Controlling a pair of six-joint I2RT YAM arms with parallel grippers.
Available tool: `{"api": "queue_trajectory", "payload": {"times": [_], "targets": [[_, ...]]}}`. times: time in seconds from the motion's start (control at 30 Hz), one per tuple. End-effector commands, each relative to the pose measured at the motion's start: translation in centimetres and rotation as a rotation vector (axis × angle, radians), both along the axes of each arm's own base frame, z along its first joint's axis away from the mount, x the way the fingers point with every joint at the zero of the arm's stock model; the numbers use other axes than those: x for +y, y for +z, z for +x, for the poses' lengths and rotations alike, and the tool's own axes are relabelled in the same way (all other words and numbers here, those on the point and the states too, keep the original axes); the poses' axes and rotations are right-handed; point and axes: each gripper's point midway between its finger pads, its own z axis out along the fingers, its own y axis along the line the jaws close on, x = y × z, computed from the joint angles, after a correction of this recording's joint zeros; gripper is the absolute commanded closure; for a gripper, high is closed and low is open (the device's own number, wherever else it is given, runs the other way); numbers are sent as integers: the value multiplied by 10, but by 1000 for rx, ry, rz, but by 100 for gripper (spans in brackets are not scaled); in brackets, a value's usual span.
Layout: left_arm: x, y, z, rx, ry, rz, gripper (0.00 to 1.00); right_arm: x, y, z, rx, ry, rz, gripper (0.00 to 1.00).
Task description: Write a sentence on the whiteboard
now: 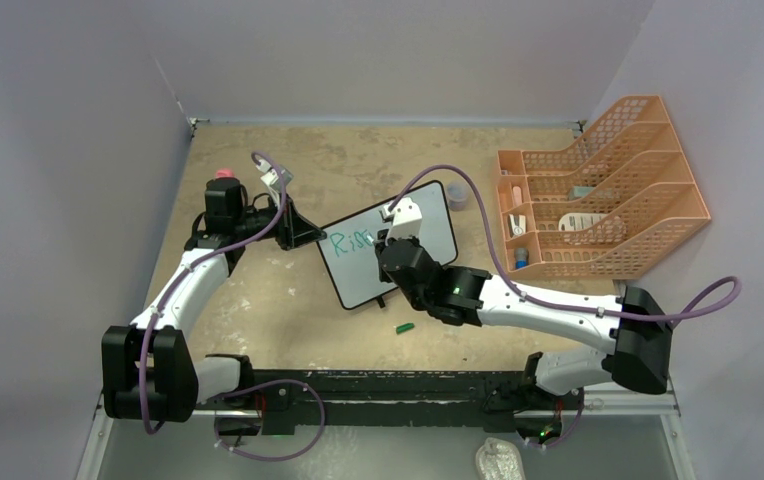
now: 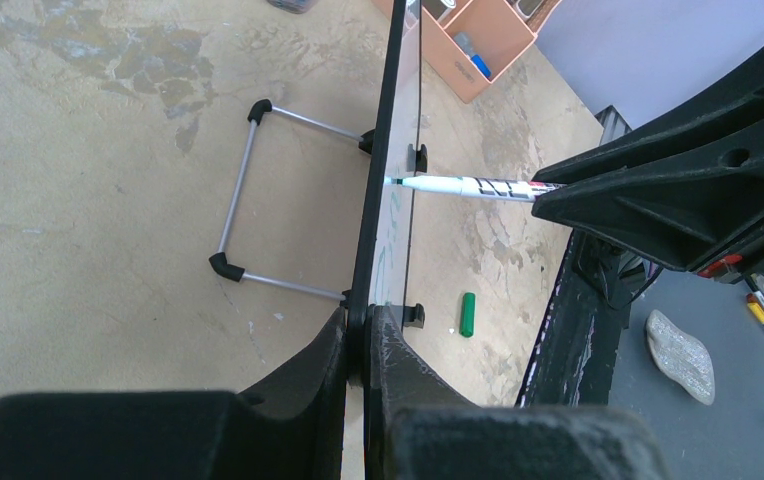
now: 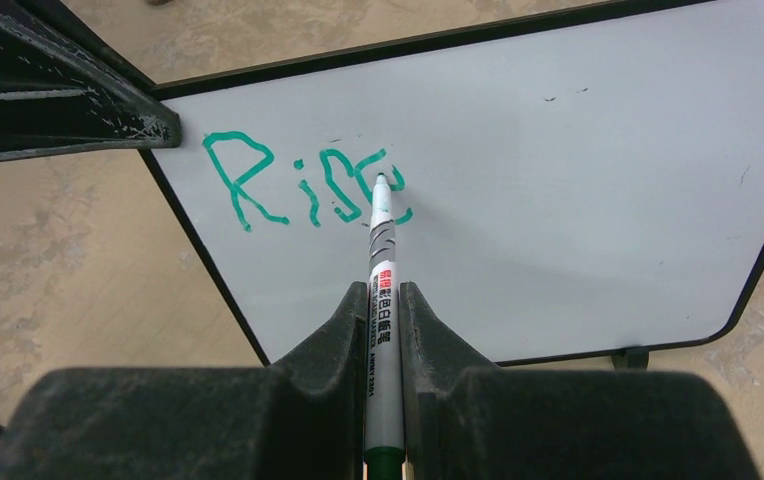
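At the centre of the tan desk, the whiteboard is standing tilted on its wire stand, its two small black feet resting on the desk. The left arm is reaching in from 9 o'clock, its jaws closed tight on the board's black frame at that edge. The right arm is stretching across from 4 o'clock, its jaws gripping a white marker whose tip is touching the board. The sentence, in green-teal ink, is sitting toward 10 o'clock on the white surface and is reading "Ris" plus a further letter partly hidden by the tip. A green marker cap is lying on the desk at 6 o'clock of the board, apart from it. An orange mesh file organizer is standing at 2 o'clock.
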Motion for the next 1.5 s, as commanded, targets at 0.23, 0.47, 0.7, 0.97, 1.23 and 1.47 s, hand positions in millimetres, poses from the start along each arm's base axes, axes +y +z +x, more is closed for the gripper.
{"api": "queue_trajectory", "payload": {"times": [0.23, 0.47, 0.7, 0.97, 1.23, 1.47], "targets": [[1, 5, 9, -46, 7, 25, 100, 7, 36, 10, -62, -20, 77, 100], [1, 6, 8, -48, 6, 23, 100, 6, 43, 11, -74, -27, 89, 100], [1, 6, 8, -47, 7, 23, 100, 5, 34, 13, -61, -43, 76, 100], [1, 6, 8, -48, 6, 23, 100, 1, 27, 16, -52, -66, 64, 100], [1, 7, 8, -49, 6, 23, 100, 2, 24, 17, -45, -65, 53, 100], [1, 7, 8, -49, 6, 22, 100, -3, 19, 15, -28, -71, 36, 100]]}}
